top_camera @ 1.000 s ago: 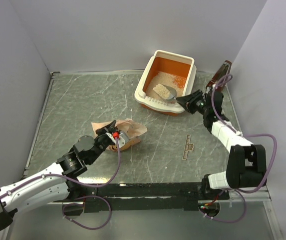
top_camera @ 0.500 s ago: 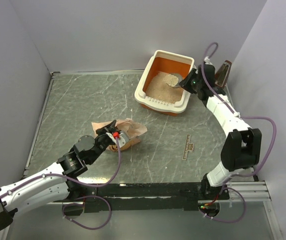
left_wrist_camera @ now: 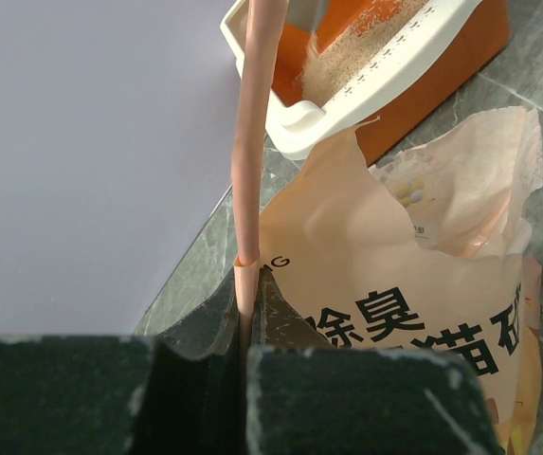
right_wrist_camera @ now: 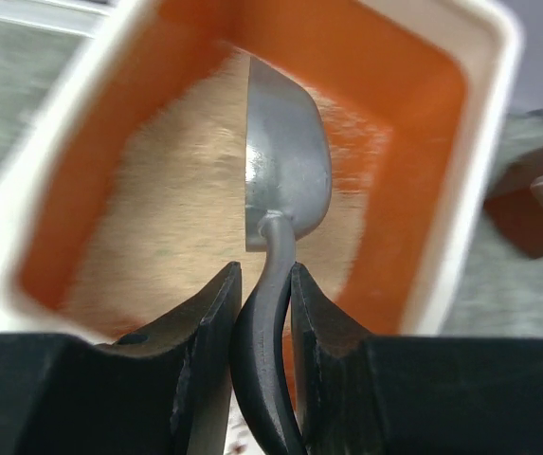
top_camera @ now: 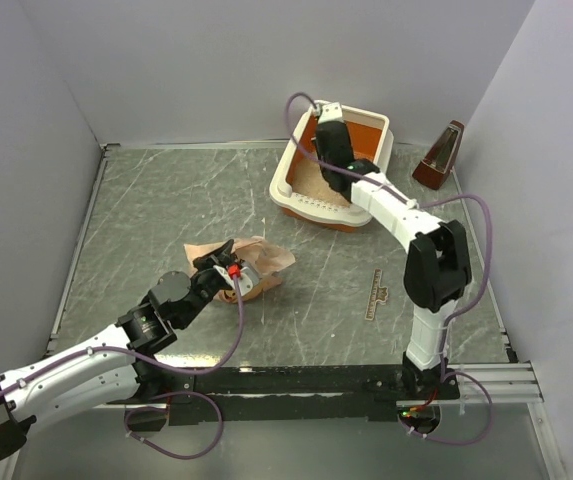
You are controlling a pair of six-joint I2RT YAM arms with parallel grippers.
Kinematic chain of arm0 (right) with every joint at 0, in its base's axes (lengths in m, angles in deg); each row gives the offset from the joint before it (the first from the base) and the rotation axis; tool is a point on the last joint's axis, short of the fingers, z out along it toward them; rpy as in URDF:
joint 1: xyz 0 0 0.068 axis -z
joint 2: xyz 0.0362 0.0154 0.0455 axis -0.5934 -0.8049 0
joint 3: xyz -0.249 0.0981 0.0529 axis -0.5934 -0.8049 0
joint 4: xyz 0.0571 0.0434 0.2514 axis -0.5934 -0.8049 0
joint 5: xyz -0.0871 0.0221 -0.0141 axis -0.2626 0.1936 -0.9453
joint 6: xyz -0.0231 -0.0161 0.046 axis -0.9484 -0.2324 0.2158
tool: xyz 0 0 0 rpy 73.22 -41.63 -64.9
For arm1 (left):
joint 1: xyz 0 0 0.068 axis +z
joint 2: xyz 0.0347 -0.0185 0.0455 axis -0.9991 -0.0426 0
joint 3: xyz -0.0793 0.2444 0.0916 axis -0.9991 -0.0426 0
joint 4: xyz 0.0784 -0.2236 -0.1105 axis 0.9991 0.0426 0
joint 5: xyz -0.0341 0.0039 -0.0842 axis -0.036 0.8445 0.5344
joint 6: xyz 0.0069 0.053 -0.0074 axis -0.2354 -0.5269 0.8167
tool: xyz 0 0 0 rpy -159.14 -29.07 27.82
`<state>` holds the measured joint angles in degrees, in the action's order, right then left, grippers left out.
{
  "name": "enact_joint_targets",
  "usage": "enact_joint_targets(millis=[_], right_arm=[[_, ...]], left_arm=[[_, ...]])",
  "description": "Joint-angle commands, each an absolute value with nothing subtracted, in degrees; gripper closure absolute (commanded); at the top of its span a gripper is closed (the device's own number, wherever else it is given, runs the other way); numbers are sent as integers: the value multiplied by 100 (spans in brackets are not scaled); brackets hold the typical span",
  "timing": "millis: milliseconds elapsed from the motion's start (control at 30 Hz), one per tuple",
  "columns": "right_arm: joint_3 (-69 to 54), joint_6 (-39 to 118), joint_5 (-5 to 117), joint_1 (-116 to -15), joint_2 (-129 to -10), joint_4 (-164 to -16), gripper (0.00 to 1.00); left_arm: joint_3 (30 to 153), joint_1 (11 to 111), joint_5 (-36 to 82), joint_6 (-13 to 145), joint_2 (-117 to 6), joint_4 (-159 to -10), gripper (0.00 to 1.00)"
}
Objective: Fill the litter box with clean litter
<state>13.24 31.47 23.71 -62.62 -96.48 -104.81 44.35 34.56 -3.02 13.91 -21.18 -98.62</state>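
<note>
Pouring clean litter (right_wrist_camera: 176, 218) into the litter box (right_wrist_camera: 484, 142), right jaws grasp the scoop (right_wrist_camera: 285, 161); left jaws pinch the bag (left_wrist_camera: 394, 275); next, probably a refill.

the right arm reaches across the grey-green marbled table (top_camera: 146, 210), and the right gripper (top_camera: 331, 150) hangs over the litter box (top_camera: 291, 190), its jaws hidden from above. pale beige litter (top_camera: 311, 180) lies on the box's orange floor. the left gripper (top_camera: 222, 268) sits at the edge of a crumpled peach-pink bag (top_camera: 264, 258). a brown wedge-shaped object (top_camera: 439, 158) stands near the right wall. a small pale strip (top_camera: 376, 293) lies flat, well apart from the box.
</note>
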Motion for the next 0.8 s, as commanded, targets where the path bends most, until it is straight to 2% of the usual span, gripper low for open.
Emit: enact_joint_targets(millis=[0,67,200,333,500,600,767], right_arm=[[1023,1375,719,-6470,-9689,-8795,100],[822,864,420,-6575,-9689,-8312,100],[285,792,366,-6707,-9198,-7949,100],[-32,1956,901,-6795,-8085,-8849,100],[-656,3601,2813,-6804,-6571,-9775,100],[-718,4051,3765,-6813,-5623,-10478,100],[-402,4351,4830,-6787,-4926,-12049,100]], left_arm=[[4518,3368,-168,1333,-2056,-10726,99],[4518,3368,-151,1324,-2073,-10700,99],[4518,3368,-159,1324,-2091,-10700,99],[4527,3368,-168,1333,-2065,-10700,99],[4535,3368,-168,1307,-2100,-10674,99],[4544,3368,-159,1324,-2161,-10665,99],[4562,3342,-194,1342,-2231,-10647,99]])
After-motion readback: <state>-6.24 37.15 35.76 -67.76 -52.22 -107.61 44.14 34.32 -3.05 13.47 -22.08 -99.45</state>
